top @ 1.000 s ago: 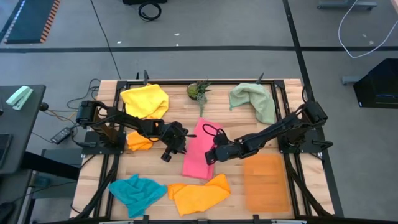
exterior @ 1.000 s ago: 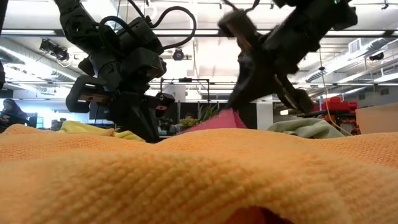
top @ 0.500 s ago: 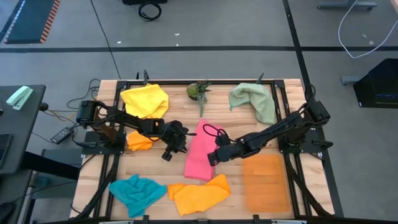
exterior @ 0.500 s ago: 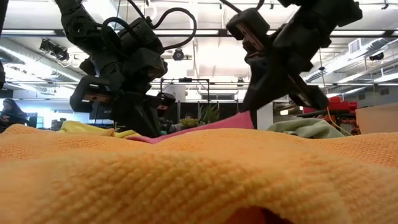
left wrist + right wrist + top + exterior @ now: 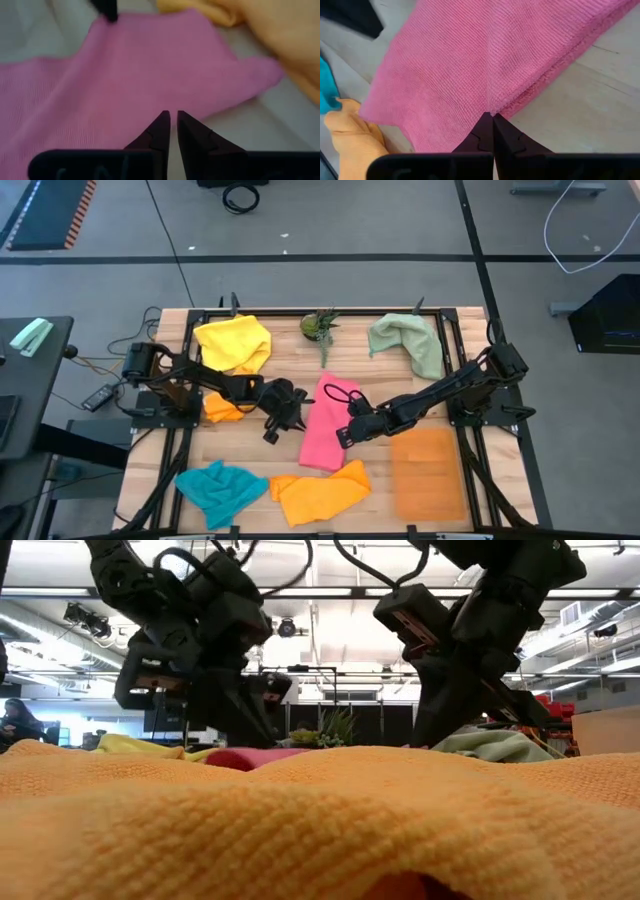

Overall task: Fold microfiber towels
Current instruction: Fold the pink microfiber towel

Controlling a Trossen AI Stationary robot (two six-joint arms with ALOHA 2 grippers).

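Note:
A pink towel point(image 5: 325, 425) lies folded in a long strip at the table's middle; the low view shows it low and flat point(image 5: 255, 756). My left gripper point(image 5: 283, 420) stands at its left edge, with its fingers almost together point(image 5: 172, 122). My right gripper point(image 5: 346, 432) is at its right edge, shut on it point(image 5: 492, 116). Other towels lie loose: yellow point(image 5: 233, 342) at the far left, pale green point(image 5: 408, 343) at the far right, small orange point(image 5: 222, 407) under the left arm, teal point(image 5: 218, 491) and orange point(image 5: 320, 493) at the near edge. My left gripper has the pink towel's left edge point(image 5: 150, 117) at its fingertips, coming slanting down from the table's left. The tips hide the spot, so I cannot tell how many layers it has. The towel lies flat on the table there. My right gripper pinches the pink towel's right edge point(image 5: 500, 107) between its two fingertips, slanting down from the table's right. It looks like a folded edge, and a crease runs up the cloth from the tips. The towel rests on the table.
A small green plant point(image 5: 320, 328) stands at the far middle. A stiff orange mat point(image 5: 428, 473) lies at the near right. The near orange towel fills the low view's foreground point(image 5: 320, 820). Bare wood shows between the pink towel and the mat.
The right gripper has gone down toward the table with the pink towel. Its raised middle, a peak in the low view a second ago, has sunk and now lies flat. The left gripper has also shifted a little toward the near edge.

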